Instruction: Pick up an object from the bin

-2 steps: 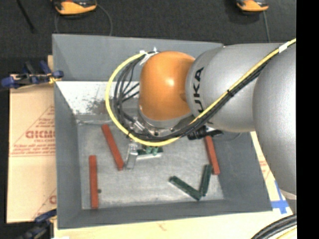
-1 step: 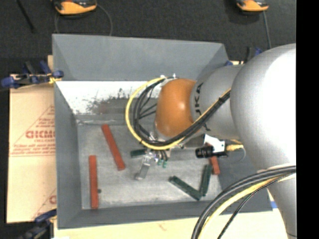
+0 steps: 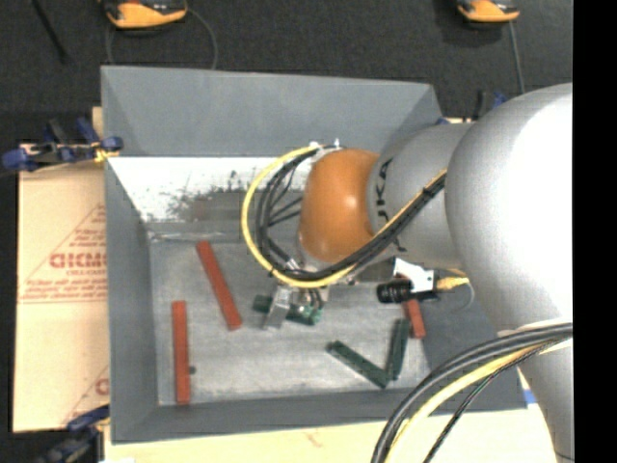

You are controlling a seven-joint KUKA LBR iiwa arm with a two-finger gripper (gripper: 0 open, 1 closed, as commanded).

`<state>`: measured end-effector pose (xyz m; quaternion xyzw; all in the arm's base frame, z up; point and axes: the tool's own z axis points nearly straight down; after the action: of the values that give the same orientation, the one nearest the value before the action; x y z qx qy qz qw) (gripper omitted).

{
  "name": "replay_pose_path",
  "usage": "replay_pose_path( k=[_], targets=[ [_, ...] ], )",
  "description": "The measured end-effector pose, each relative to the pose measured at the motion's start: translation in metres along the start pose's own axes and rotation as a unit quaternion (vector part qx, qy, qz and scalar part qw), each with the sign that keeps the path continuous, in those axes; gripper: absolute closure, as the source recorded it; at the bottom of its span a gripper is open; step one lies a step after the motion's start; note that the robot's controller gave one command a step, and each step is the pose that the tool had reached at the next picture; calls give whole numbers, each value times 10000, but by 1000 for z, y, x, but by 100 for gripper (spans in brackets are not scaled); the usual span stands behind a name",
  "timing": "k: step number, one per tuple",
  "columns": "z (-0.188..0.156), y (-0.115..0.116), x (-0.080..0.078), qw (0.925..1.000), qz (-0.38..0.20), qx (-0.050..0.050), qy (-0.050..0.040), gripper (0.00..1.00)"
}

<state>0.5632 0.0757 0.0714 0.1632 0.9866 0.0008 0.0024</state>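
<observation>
Pincer low over centre of bin, just right of the slanted red bar. Grip state cannot be told.

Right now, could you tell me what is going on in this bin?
A robot arm reaches into the grey bin from the right, its tip low over the middle of the floor, just right of a slanted red stick. Another red stick lies by the left wall, and two dark green sticks lie at the front right. Whether it holds anything is unclear.
</observation>
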Motion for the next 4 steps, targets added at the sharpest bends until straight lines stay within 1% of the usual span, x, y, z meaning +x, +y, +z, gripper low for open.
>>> replay_pose_path(
  k=[1,2,3,4],
  targets=[
    [-114,9,22,9988,-489,-6,-25,100],
    [-109,8,23,9989,-471,4,10,0],
    [3,-38,80,9999,99,22,30,0],
    [-1,-36,78,9999,106,5,13,100]
  ],
)
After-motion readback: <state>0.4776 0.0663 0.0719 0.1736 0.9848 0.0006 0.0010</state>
